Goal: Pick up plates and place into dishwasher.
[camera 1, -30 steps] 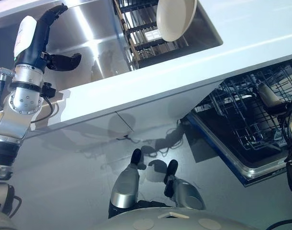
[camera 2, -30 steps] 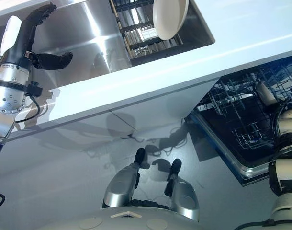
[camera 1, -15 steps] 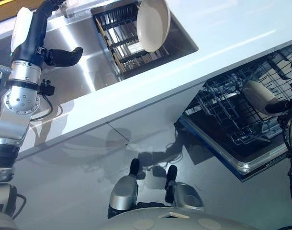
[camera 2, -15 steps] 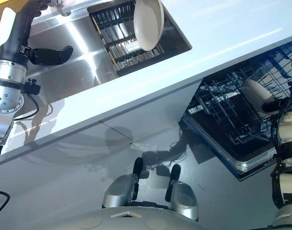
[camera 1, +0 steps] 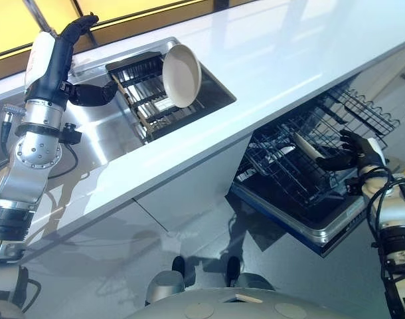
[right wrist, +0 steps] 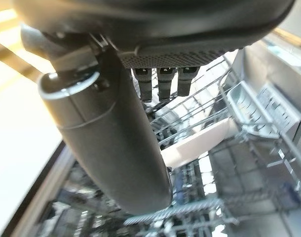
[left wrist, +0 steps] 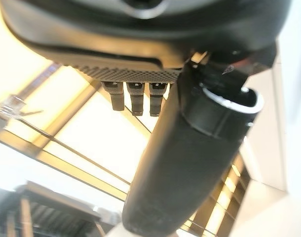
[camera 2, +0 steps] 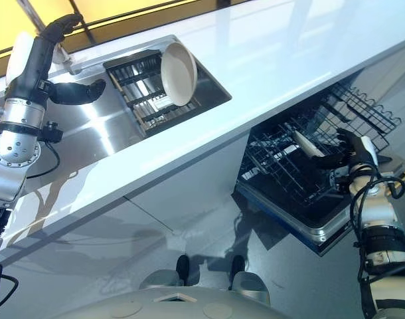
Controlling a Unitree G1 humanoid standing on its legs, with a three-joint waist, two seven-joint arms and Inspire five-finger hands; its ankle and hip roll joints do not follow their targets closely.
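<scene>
The long white counter (camera 1: 302,46) runs across the scene, and set into it is the steel sink (camera 1: 103,143) with a dark drying rack (camera 1: 146,100) inside. Below the counter's edge, on the robot's right, the dishwasher (camera 1: 322,222) stands open with its wire rack (camera 1: 302,156) pulled out.

One cream plate (camera 1: 182,75) stands on edge in the drying rack, leaning, untouched. A second plate (camera 2: 309,143) sits tilted among the tines of the dishwasher rack, and the right wrist view shows its pale rim just past the fingers.

The right hand (camera 2: 354,154) is right beside that plate, fingers spread and relaxed, clamped on nothing. Whether a fingertip touches the rim, I cannot tell. It reads as the release step: plate seated, hand letting go.

The left hand (camera 1: 68,50) is raised over the sink's far corner, fingers straight and pointing up, thumb out toward the drying rack, holding nothing.

So one plate looks placed and one is left to fetch. Next call, as I judge it: clear the right hand out of the wire tines without knocking the seated plate, then reach for the plate in the drying rack and grip it by the rim, since it stands on edge and could tip.
</scene>
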